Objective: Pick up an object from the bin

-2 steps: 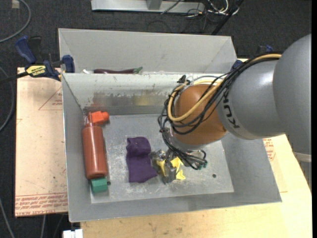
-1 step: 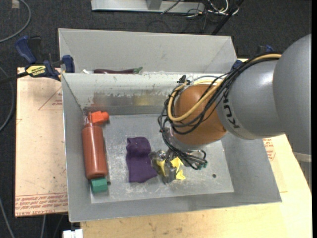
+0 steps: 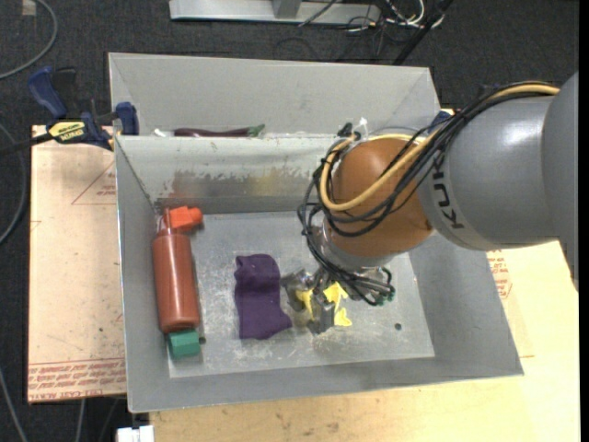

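My gripper (image 3: 311,304) is low over the bin floor, right of centre, under the arm's orange dome. A small yellow thing (image 3: 339,315) lies right beside it, partly hidden by the gripper body. A crumpled purple piece (image 3: 258,295) lies just to the gripper's left, its right edge touching or nearly touching the gripper.
A red-brown bottle (image 3: 175,282) with an orange cap lies along the bin's left wall. A small green block (image 3: 185,343) sits at its near end. A dark flat thing (image 3: 216,132) lies behind the inner back wall. The arm and its cables cover the bin's right middle.
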Controlling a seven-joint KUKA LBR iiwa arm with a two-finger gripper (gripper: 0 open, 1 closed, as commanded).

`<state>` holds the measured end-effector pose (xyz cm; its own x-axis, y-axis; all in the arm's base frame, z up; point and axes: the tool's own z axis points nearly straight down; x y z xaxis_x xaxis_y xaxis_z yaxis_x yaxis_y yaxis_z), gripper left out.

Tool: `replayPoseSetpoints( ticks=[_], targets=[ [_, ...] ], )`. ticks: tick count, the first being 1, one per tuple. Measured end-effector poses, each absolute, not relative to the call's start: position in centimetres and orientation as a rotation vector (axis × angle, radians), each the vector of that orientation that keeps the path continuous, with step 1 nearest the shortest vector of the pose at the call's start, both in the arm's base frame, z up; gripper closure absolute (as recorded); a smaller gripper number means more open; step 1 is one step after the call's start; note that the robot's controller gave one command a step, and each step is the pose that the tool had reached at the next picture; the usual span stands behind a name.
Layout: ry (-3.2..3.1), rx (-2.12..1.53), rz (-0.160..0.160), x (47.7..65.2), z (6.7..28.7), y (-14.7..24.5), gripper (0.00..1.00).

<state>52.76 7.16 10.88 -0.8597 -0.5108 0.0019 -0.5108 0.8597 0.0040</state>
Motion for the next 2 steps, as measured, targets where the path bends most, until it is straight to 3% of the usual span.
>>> replayPoseSetpoints(
  ticks=[1,2],
  targets=[
    [-3.026,0.856,-0.005,53.2,17.1,6.4,1.0],
    [-3.028,0.83,-0.007,51.9,22.3,4.8,1.0]
  ],
)
